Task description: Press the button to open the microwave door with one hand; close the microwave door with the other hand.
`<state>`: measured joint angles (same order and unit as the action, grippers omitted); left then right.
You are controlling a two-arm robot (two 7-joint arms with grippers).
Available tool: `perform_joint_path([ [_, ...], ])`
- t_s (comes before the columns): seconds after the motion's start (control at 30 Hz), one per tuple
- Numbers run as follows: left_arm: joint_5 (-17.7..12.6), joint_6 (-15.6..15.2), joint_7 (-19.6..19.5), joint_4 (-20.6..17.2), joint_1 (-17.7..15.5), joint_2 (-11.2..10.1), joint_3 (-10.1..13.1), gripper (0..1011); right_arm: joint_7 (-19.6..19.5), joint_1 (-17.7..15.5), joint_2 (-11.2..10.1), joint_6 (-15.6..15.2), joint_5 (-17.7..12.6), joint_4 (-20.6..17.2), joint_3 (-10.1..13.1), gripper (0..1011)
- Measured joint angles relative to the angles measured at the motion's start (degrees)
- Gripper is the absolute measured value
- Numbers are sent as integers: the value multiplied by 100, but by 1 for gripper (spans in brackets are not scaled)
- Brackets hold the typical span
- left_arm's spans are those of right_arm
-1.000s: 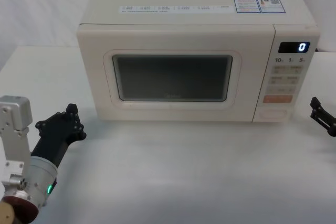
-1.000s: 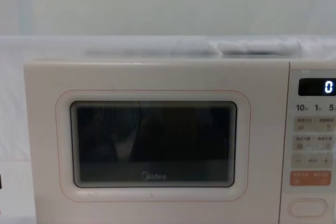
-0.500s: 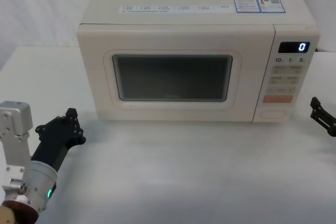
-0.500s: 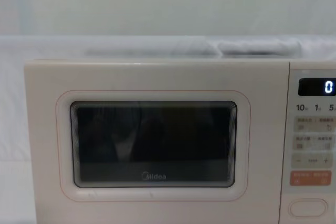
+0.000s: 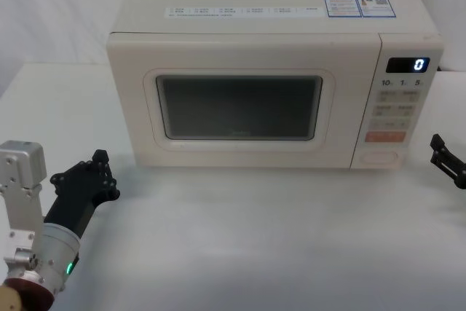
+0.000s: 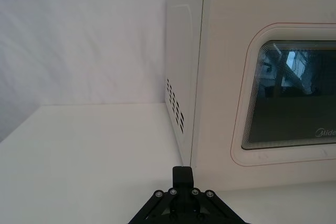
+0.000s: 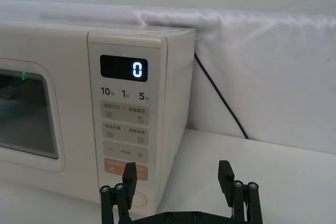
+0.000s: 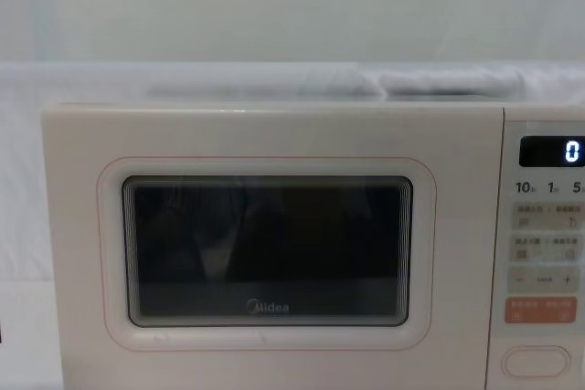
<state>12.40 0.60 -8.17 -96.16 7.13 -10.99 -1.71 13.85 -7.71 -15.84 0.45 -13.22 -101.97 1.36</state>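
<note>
Beside the microwave door (shut), left gripper hovers.

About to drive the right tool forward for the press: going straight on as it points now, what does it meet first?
Probably the microwave's lower control panel, near the button. The right tool is open and short of the panel; depth is unclear.

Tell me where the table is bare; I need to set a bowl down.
The widest bare table stretch lies before the microwave door, between the left gripper and right gripper. Another lies left of the microwave. Near either gripper is tight.
</note>
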Motion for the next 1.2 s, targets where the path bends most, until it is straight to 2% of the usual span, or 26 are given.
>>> perform_joint_path([
  [0.1,1,0,1,0,0,-1,1,8,0,0,0,0,0,0,0,1002],
  [0.13,2,0,2,0,0,-1,2,52,0,0,0,0,0,0,0,1002],
  [0.23,3,0,2,0,0,-3,3,101,0,0,0,0,0,0,0,1002],
  [0.27,4,0,3,0,0,-3,3,151,0,0,0,0,0,0,0,1002],
  [0.37,5,0,3,-1,0,-3,4,204,0,0,0,0,0,0,0,1002],
  [0.4,6,0,4,-1,0,-4,4,259,0,0,0,0,0,0,0,1002],
  [0.73,11,-4,8,-4,0,-4,4,544,0,0,0,0,0,0,0,1002],
  [0.77,11,-4,9,-5,0,-4,4,603,0,0,0,0,0,0,0,1002],
  [0.87,11,-4,10,-6,0,-4,4,660,0,0,0,0,0,0,0,1002],
  [0.93,11,-4,11,-7,0,-4,4,764,0,0,0,0,0,0,0,1002],
  [1.2,12,-5,11,-7,0,-4,4,969,0,0,0,0,0,0,0,1002],
])
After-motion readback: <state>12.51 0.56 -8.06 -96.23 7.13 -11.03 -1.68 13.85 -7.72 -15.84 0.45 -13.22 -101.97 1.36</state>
